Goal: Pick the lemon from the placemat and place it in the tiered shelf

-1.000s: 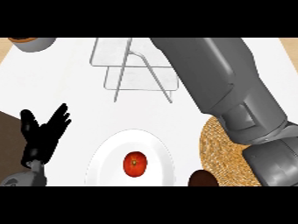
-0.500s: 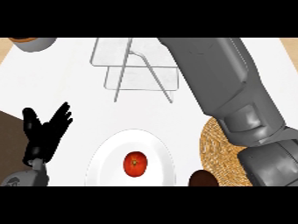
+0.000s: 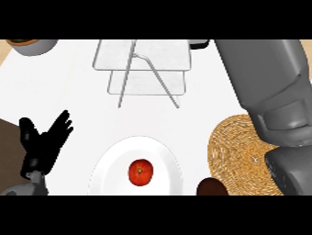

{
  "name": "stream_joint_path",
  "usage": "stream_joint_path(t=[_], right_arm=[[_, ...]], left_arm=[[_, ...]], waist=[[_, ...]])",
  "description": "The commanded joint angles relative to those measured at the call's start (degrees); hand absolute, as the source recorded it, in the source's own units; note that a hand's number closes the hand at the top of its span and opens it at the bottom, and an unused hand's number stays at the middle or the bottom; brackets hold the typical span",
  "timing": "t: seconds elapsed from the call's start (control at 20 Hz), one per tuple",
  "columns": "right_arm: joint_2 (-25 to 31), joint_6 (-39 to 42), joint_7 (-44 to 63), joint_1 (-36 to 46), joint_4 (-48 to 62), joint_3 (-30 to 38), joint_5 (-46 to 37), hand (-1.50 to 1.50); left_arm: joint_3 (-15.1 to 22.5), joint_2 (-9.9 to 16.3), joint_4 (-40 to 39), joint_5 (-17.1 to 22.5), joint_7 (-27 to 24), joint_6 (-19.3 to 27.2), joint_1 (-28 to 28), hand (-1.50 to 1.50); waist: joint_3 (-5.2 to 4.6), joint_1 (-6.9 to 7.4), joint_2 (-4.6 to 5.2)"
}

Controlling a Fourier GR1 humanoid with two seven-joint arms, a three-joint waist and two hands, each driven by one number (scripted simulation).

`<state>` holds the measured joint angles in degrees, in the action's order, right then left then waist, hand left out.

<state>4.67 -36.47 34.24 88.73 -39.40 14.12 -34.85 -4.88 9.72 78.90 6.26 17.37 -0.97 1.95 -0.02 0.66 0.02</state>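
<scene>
Left robot hand (image 3: 45, 142) shows near the table's left edge toward the near corner, fingers straight and spread, pointing up, holding nothing. Right robot hand is not visible; only its grey forearm (image 3: 274, 96) shows, crossing the right side of the white table (image 3: 57, 96) from the near edge toward the far right corner and covering part of the woven placemat (image 3: 236, 151). That round placemat lies by the table's near right edge, and no lemon can be seen on its uncovered part; whether one is hidden under the arm cannot be told. At the table's far edge, near the middle, stands the tiered shelf (image 3: 145, 69), a clear two-level rack on thin metal legs, with nothing visible on its levels. A white plate (image 3: 108, 167) sits at the near edge between the left robot hand and the placemat, carrying a red tomato (image 3: 140, 172) in its middle. A dark brown round object (image 3: 211, 187) sits just beside the plate, touching the placemat's near rim. A grey bowl (image 3: 35, 46) is at the far left corner
</scene>
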Motion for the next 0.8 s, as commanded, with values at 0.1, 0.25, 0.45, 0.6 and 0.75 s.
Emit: stream_joint_path(t=[0.1, 0.25, 0.45, 0.6, 0.75], right_arm=[[4.2, -5.2, 6.5, -3.6, -6.6, -0.2, -3.5, -1.50], [6.9, -2.6, 9.7, -7.9, -14.5, 0.9, -2.1, -1.50], [11.0, 3.6, 11.4, -14.7, -23.6, 2.4, 1.9, -1.50], [14.4, 10.6, 12.1, -20.6, -33.0, 3.4, 6.5, -1.50], [16.2, 13.7, 12.6, -26.7, -40.0, 4.1, 9.2, -1.50]], left_arm=[[-1.7, 0.3, -2.6, 1.0, -0.9, -0.5, -0.1, 0.00], [-1.3, 0.6, -0.1, 0.2, -0.5, 0.0, -2.1, 0.00], [-1.8, 0.4, 0.5, 1.4, -0.6, -0.8, -2.3, 0.00], [-1.7, 0.7, 1.8, 1.2, 2.2, -0.2, -1.7, 0.00], [-1.7, 0.7, 3.1, 1.1, 2.9, 0.4, -0.7, 0.00]], waist=[[0.01, -1.73, -0.47], [0.08, -2.25, -0.94], [0.06, -1.69, -0.60], [0.09, -2.02, -0.67], [0.10, -1.86, -0.60]])
